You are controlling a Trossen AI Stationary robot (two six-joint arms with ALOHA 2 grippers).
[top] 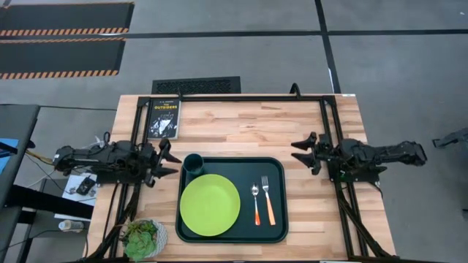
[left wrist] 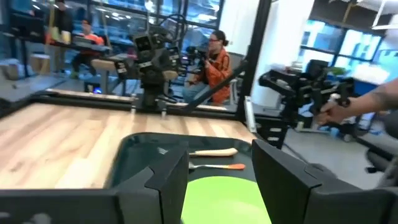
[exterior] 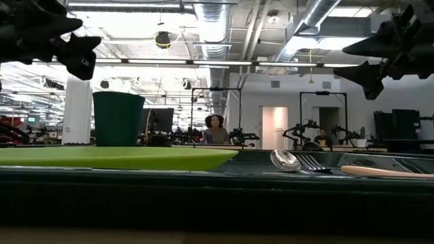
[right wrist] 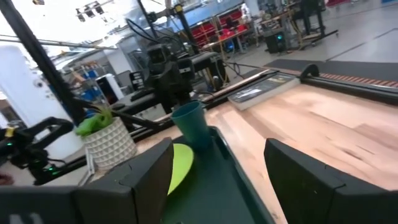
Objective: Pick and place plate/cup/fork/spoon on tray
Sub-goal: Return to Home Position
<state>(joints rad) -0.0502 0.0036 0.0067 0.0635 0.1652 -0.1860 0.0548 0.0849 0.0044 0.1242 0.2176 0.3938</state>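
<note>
The dark green tray (top: 281, 219) lies in the middle of the table, toward the near edge. On it rest the lime-green plate (top: 210, 204), the teal cup (top: 193, 164) standing upright at its far left corner, the red-orange-handled spoon (top: 256, 203) and the yellow-orange-handled fork (top: 268, 199) side by side. My left gripper (top: 170, 162) hovers open just left of the cup, pointing level toward the tray. My right gripper (top: 303, 151) hovers open to the right of the tray's far right corner. Neither has anything between its fingers.
A black book (top: 163, 117) lies at the table's far left. A white pot of green leaves (top: 144, 237) stands at the near left corner. Bare wood shows right of the tray (top: 329, 212) and behind it. People sit in the room beyond (exterior: 215, 129).
</note>
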